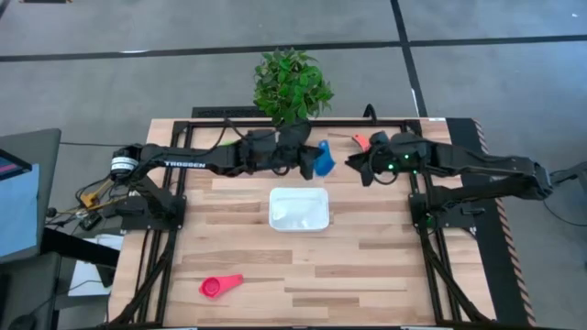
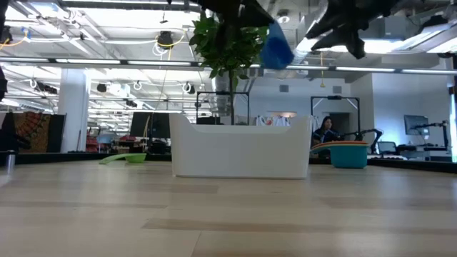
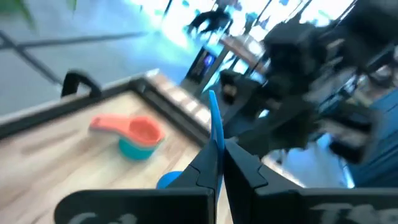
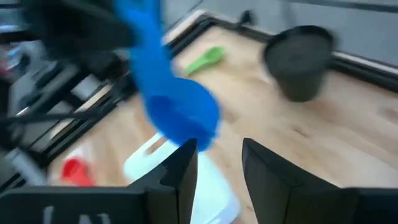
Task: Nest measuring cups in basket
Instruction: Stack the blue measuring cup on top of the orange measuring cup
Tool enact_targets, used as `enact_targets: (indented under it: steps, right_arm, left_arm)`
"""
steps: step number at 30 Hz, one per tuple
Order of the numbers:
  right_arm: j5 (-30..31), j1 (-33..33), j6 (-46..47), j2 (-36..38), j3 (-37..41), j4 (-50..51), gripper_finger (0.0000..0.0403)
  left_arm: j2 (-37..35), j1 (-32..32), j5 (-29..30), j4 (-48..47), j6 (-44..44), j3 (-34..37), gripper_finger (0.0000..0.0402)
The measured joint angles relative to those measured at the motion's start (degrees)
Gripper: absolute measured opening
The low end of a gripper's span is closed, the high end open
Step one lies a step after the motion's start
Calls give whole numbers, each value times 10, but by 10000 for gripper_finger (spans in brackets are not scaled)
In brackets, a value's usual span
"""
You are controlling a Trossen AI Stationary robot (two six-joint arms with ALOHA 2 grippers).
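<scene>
A blue measuring cup hangs in the air beyond the far edge of the white basket, and my left gripper is shut on it. My right gripper stands open just right of it, its fingers close beside the cup's bowl and apart from it in the high view. An orange cup nested in a teal one sits on the table at the far right. A green cup lies at the far left and a red cup near the front edge. The other cups are out of view. My left gripper pinches the blue cup's flat handle between its two fingers, the handle standing edge-on in the gap. The cup is lifted clear of the table. Its bowl hangs tilted below the fingers, above the basket's far side.
A dark pot with a green plant stands at the table's far edge, behind both grippers. The basket sits mid-table on bare wood. Black frame rails run along the table's sides. A person sits in the room beyond.
</scene>
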State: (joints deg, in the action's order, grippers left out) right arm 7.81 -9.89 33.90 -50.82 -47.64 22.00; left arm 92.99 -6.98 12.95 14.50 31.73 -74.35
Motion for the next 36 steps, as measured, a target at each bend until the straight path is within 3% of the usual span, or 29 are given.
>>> enact_targets:
  steps: [8, 15, 21, 27, 36]
  right_arm:
    - [34, 20, 51, 21, 0, 15, 134]
    - [185, 78, 71, 21, 0, 15, 118]
    - [241, 109, 93, 1, 0, -9, 118]
    - [299, 121, 12, -18, 0, -88, 126]
    - [298, 96, -83, -57, 0, -147, 172]
  left_arm:
    - [0, 0, 30, 48, -26, 0, 0]
    - [0, 0, 45, 83, -44, 0, 0]
    - [-1, 0, 65, 113, -80, 0, 0]
    - [-1, -1, 100, 120, -80, 0, 0]
    - [-1, -1, 103, 121, -67, 0, 0]
